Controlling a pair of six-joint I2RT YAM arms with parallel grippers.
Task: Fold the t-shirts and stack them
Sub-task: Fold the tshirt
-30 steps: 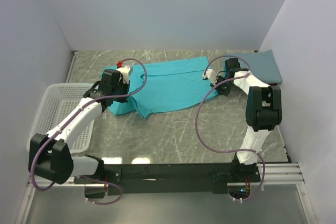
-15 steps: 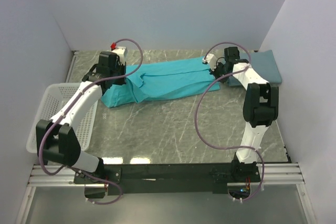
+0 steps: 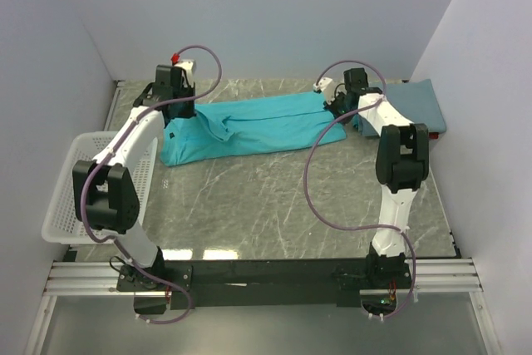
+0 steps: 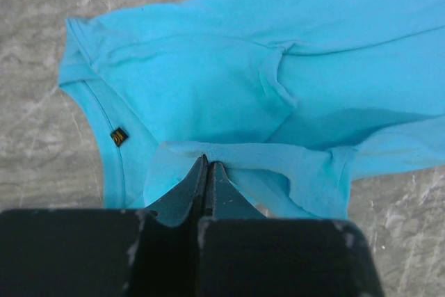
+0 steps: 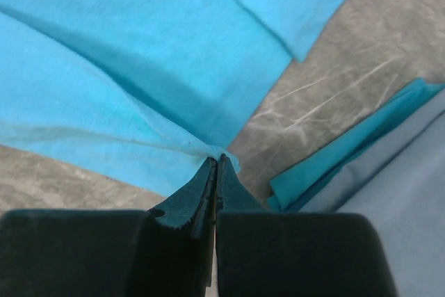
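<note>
**Top view.** The teal t-shirt [image 3: 249, 126] lies on the table [image 3: 274, 205] as a long band. Its long axis runs from left to right, and its left end sits slightly nearer the arm bases than its right end. The left gripper [image 3: 176, 104] is at the near left corner of the teal t-shirt and the right gripper [image 3: 334, 110] is at its near right corner, so each arm is nearest to its own end. From both sets of jaws, the body of the cloth spreads away from the bases. The slate-blue t-shirt [image 3: 420, 106], a folded rectangle, lies just beyond the teal t-shirt's right end. The white basket [image 3: 71, 197] stands off its left end, on the near side.

**Left wrist view.** The left gripper's jaws are pressed together, pinching a turned-over edge of the teal t-shirt at their tips. The rest of the garment fans out ahead of them, with a small dark label [image 4: 119, 135] to the left.

**Right wrist view.** The right gripper's jaws are likewise squeezed shut on a gathered corner of the teal t-shirt. The cloth stretches up and to the left, and the slate-blue t-shirt is close on the right.

Judging from this, the coming move depends on both pinched corners travelling together, square to the long axis.
</note>
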